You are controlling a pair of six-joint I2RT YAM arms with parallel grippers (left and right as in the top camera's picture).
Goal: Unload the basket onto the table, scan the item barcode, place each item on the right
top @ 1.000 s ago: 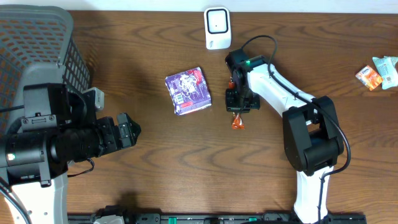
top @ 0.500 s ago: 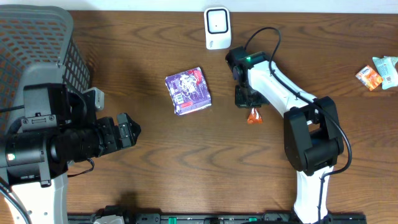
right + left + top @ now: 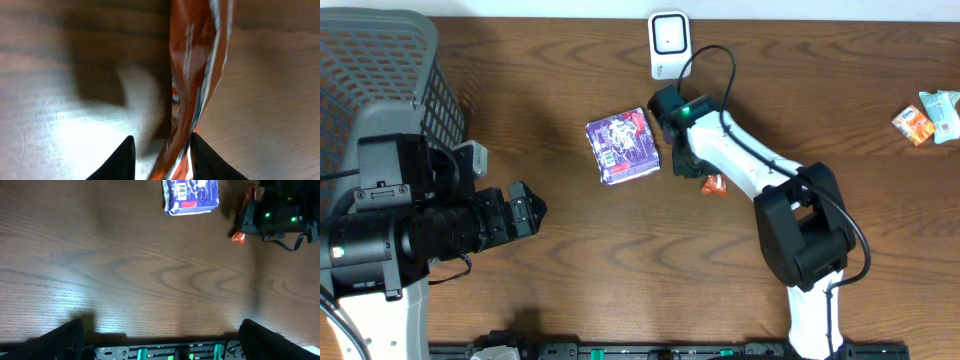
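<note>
Overhead, the right gripper (image 3: 692,170) sits below the scanner (image 3: 670,45), orange sachet (image 3: 712,183) just beside it, purple packet (image 3: 623,147) adjacent; left gripper (image 3: 525,210) idles clear, likely leaving room. Left wrist: jaws wide over the table (image 3: 150,280). Right wrist: sachet edge-on between narrowly parted fingers (image 3: 125,160); grip cannot be told.

White right arm (image 3: 740,158), black joints, looping black cable (image 3: 732,70) (green light)

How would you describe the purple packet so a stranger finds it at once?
Start at the white scanner at the wooden table's far edge. Just in front, slightly left, lies the purple packet. It is square and flat with a white barcode label, far larger than the orange sachet beside it.
</note>
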